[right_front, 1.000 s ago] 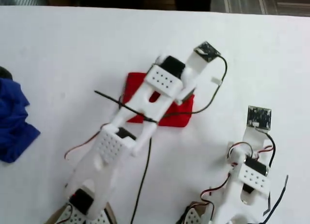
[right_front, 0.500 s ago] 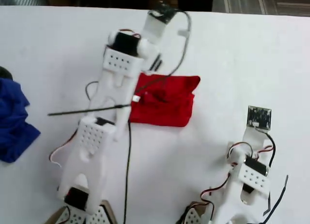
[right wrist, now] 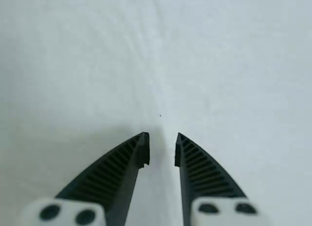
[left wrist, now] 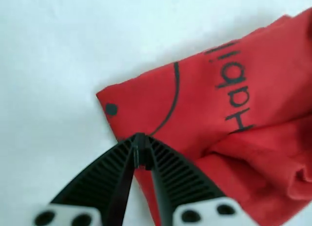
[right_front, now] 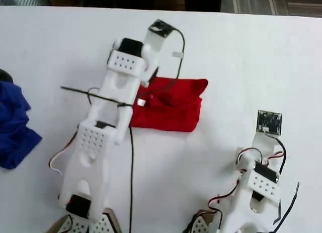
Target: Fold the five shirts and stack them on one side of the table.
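Note:
A red shirt (right_front: 173, 106) lies folded in a rough rectangle near the middle of the white table (right_front: 251, 52); black print shows on it in the left wrist view (left wrist: 229, 89). My left gripper (left wrist: 141, 144) is shut, its tips resting at the shirt's edge close to a corner. I cannot tell whether cloth is pinched between them. From above, the left gripper (right_front: 152, 76) sits at the shirt's far left corner. A crumpled blue shirt (right_front: 14, 125) lies at the table's left edge. My right gripper (right wrist: 161, 140) is open slightly over bare table, holding nothing.
The right arm (right_front: 261, 182) is folded back near the front right corner. The left arm (right_front: 95, 147) stretches diagonally from the front edge, with a black cable (right_front: 132, 182) trailing beside it. Bare table lies behind and to the right of the red shirt.
The left arm swung left off the red shirt, uncovering it, then drew slightly back toward the shirt's left corner. The shirt and the right arm stayed put.

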